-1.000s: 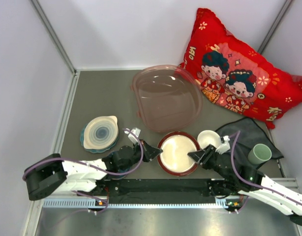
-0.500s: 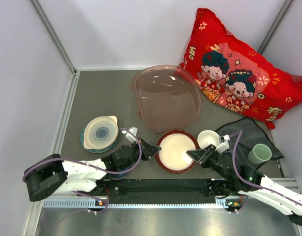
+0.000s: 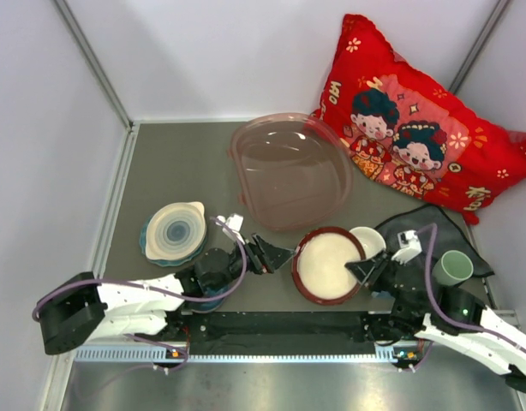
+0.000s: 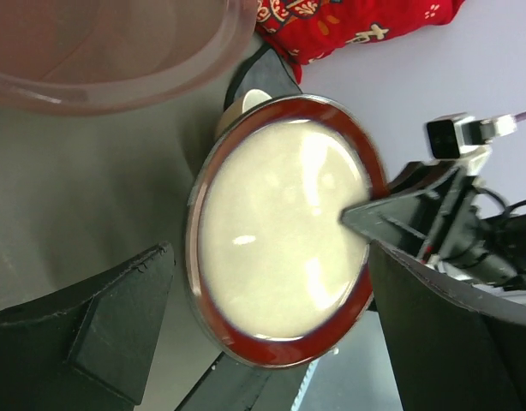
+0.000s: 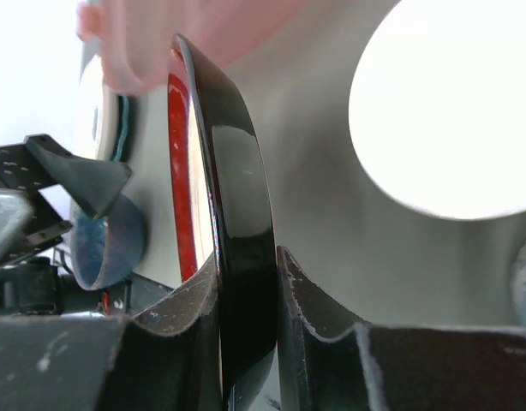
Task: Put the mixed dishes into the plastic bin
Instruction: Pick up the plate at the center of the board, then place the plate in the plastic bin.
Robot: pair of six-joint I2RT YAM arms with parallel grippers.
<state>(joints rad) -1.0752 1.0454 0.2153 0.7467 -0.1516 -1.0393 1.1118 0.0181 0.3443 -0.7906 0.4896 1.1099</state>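
Between right jaws, red-rimmed dish [image 3: 329, 264]

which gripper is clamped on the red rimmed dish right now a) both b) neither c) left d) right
d: the right gripper is pinched shut on the edge of the red rimmed dish, while the left gripper sits wide open beside it.

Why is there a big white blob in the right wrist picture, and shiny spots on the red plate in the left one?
Right wrist: the blob is likely the white bowl, overexposed so no detail shows; the pink bin up top is blurred. Left wrist: glare makes bright patches on the plate. Top view: sharp, evenly lit.
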